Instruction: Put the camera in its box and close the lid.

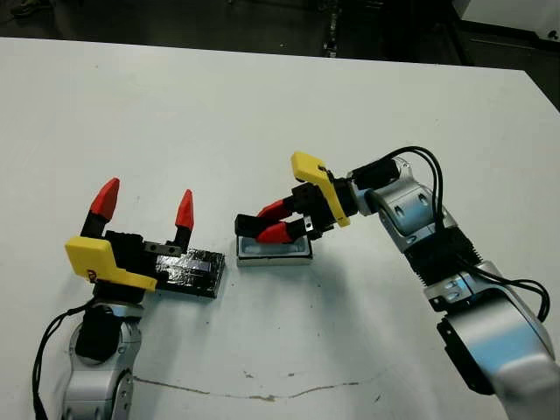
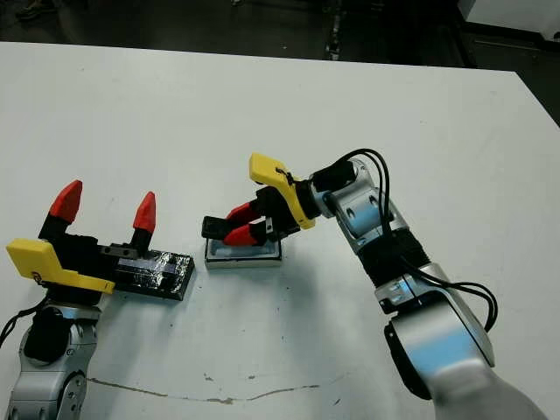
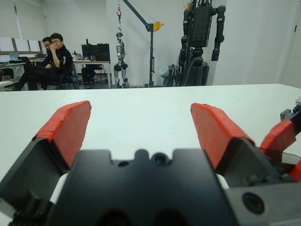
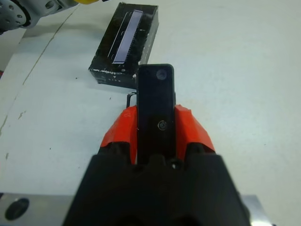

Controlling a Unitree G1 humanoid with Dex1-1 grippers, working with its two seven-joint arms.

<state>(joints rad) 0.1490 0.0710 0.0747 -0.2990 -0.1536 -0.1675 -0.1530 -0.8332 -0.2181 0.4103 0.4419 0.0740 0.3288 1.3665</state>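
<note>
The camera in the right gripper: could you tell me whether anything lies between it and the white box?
Nothing visible does. The right gripper holds the camera just above the box, whose cavity looks unoccupied. The lid lies apart on the table, by the open left gripper.

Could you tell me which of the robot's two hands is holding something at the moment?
The right hand: its fingers are clamped on the camera above the white box. The left hand is spread open and empty beside the black lid.
</note>
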